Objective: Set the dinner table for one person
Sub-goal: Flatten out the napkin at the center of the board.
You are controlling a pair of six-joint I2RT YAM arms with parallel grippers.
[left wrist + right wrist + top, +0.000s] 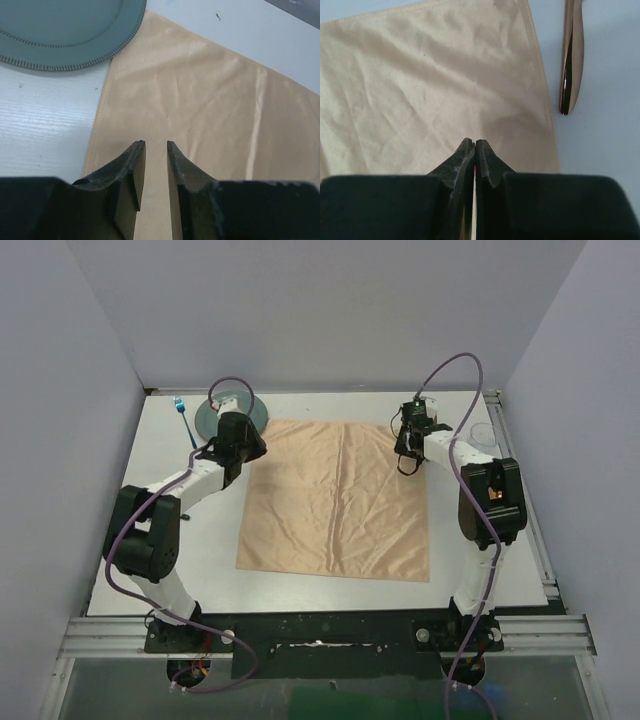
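Note:
The dinner table (150, 540) is a large white top with a peach-orange cloth (335, 500) spread flat in its middle. A grey-green plate (232, 412) lies at the back left, just off the cloth's far left corner, and shows in the left wrist view (55, 30). My left gripper (252, 448) hovers over the cloth (210, 100) near that corner, its jaws (156, 143) slightly open and empty. My right gripper (406, 458) is over the cloth's far right corner (430, 75), shut (475, 141) with nothing seen between the fingers. A rose-gold utensil (571, 55) lies on the table just right of the cloth.
A blue-handled utensil (182, 410) lies left of the plate at the back. A clear glass (483, 435) stands at the right edge near the rail. Grey walls close in the left, back and right sides.

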